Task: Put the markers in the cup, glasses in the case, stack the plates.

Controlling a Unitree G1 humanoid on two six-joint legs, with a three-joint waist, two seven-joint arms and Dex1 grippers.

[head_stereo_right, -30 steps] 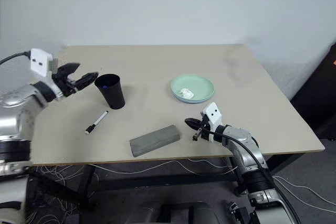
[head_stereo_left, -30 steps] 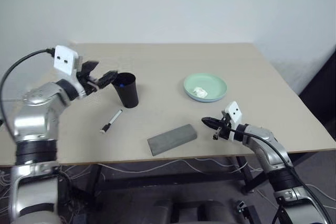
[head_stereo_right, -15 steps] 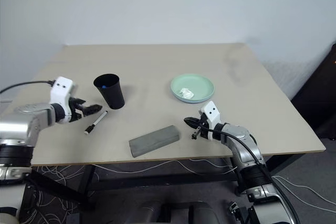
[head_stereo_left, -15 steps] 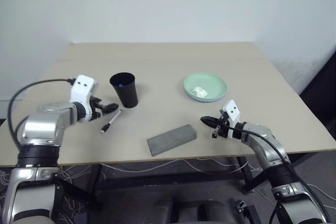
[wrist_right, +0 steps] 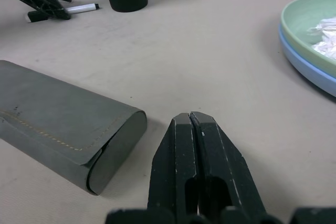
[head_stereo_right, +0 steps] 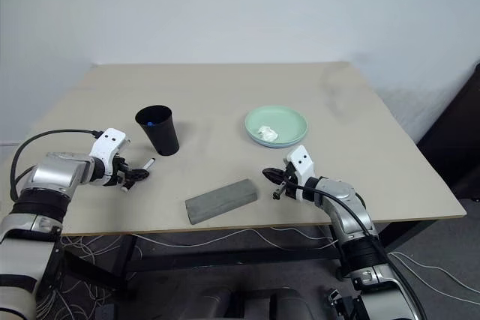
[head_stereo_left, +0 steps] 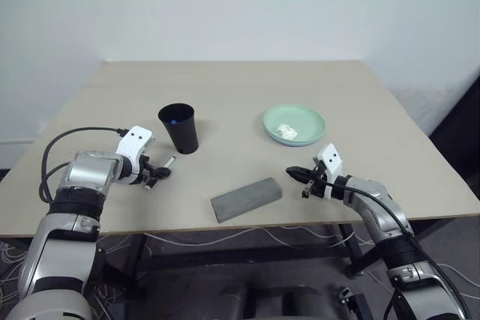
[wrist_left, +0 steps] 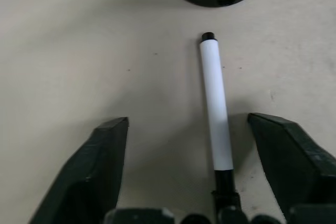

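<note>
From the head camera, a beige desk [head_stereo_left: 240,88] is seen. Near its left edge the left gripper [head_stereo_left: 155,174] is lowered over the black-capped marker [head_stereo_left: 166,163], its fingers spread to either side of the pen and nothing gripped. The black cup [head_stereo_left: 179,128] stands upright just beyond the marker, with a spot of blue visible inside; whether that is the other marker cannot be told. The grey glasses case [head_stereo_left: 246,199] lies closed near the front edge, about midway along it. The mint green plate [head_stereo_left: 294,124] is stacked on the light blue plate [head_stereo_right: 264,140] toward the right side, with a white paper wad [head_stereo_left: 286,132] lying in it. The right gripper [head_stereo_left: 297,174] is held above the desk between case and plates, its fingers pressed together and empty.

In the left wrist view, the marker is seen lying flat between the two parted fingers [wrist_left: 107,153], nearer one than the other and touched by neither, with the cup's base just past its tip.

In the right wrist view, the closed fingers [wrist_right: 181,156] point over bare desk, the case lying just beside them and the stacked plates' rims to the other side.
</note>
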